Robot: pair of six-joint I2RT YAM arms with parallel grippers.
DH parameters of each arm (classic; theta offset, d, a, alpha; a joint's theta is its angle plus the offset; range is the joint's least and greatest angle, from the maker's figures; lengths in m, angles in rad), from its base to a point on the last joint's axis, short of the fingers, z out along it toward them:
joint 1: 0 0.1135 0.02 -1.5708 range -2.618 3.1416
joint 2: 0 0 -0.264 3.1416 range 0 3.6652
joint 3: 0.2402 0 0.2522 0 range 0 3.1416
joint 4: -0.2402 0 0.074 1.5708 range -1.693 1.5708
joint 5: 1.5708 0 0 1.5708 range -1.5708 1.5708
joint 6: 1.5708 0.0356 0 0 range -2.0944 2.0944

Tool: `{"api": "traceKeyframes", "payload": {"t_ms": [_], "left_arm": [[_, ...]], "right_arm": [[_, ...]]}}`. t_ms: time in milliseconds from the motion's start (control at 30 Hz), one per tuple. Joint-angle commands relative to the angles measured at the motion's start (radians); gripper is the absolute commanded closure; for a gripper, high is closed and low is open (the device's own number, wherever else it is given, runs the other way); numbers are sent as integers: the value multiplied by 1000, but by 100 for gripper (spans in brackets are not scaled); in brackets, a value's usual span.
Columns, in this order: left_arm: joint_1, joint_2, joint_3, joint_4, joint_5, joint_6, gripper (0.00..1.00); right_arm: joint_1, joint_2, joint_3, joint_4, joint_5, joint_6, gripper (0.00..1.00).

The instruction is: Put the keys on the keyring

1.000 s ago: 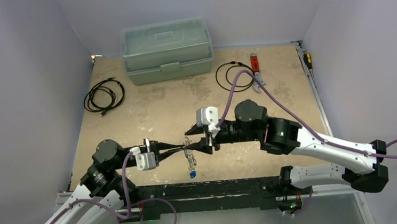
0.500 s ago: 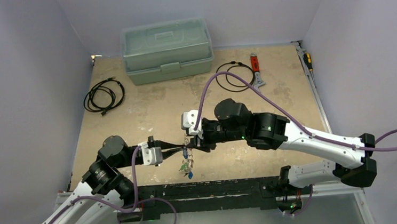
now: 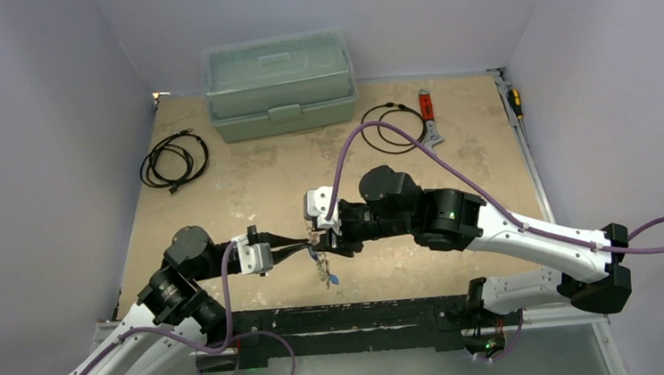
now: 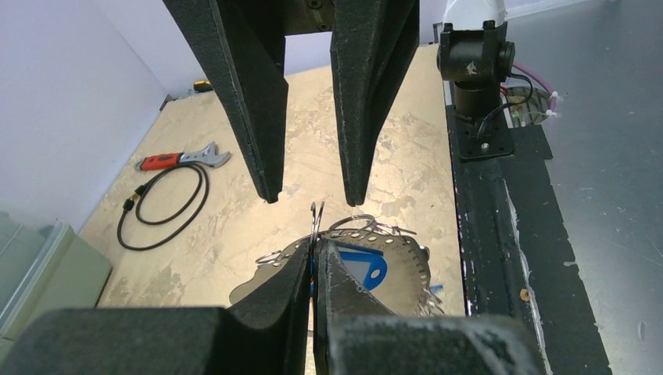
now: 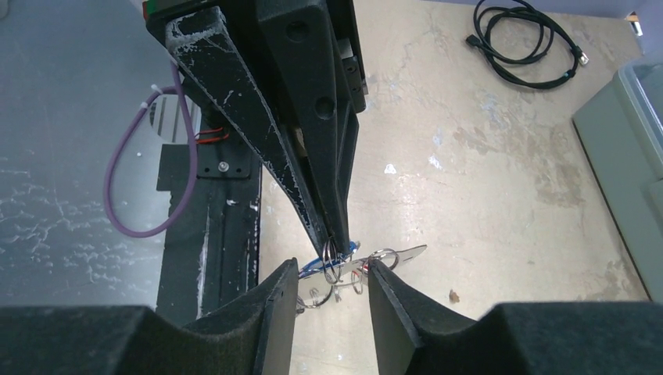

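My left gripper point(image 4: 316, 251) is shut on the keyring point(image 4: 316, 221), a thin silver loop standing upright out of its tips. Below it hang the keys point(image 4: 366, 269), one with a blue head, along with smaller rings and a toothed metal blade. In the top view the bunch of keys point(image 3: 324, 274) dangles near the table's front edge. My right gripper point(image 5: 332, 285) faces the left one tip to tip, open, with its fingers point(image 5: 275, 306) on either side of the keyring point(image 5: 330, 262). It holds nothing. The left gripper point(image 5: 338, 234) reaches down into that view from above.
A green toolbox point(image 3: 279, 84) stands at the back. One black cable coil point(image 3: 174, 160) lies at the left, another point(image 3: 393, 127) beside the red-handled wrench point(image 3: 428, 113) at the back right. A screwdriver point(image 3: 513, 101) lies along the right edge. The black base rail point(image 3: 356, 315) runs just below the keys.
The right arm has lowered its gripper slightly, still at the left gripper's tips. The hanging keys have swayed slightly. The left gripper has kept its grip on the ring.
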Motion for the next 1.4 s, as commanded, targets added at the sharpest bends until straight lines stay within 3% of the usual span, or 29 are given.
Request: {"api": "traceKeyframes", "payload": {"t_ms": [0, 367, 567, 733, 833, 967, 1367], "left_arm": [[4, -1, 52, 60, -7, 9, 100], [4, -3, 52, 63, -5, 5, 100], [4, -9, 52, 63, -7, 6, 100], [5, -27, 45, 72, -23, 9, 100], [4, -58, 33, 86, -43, 17, 73], [5, -118, 2, 113, -65, 26, 58], [4, -109, -12, 189, 75, 30, 66]], "right_arm": [[7, 8, 21, 42, -24, -1, 60], [7, 43, 21, 56, -4, -2, 75], [7, 45, 17, 55, -1, -5, 100], [8, 12, -15, 98, 12, -7, 100], [7, -45, -53, 169, 16, -8, 100], [7, -154, -138, 309, -47, 42, 100], [7, -246, -225, 441, -108, 95, 100]]}}
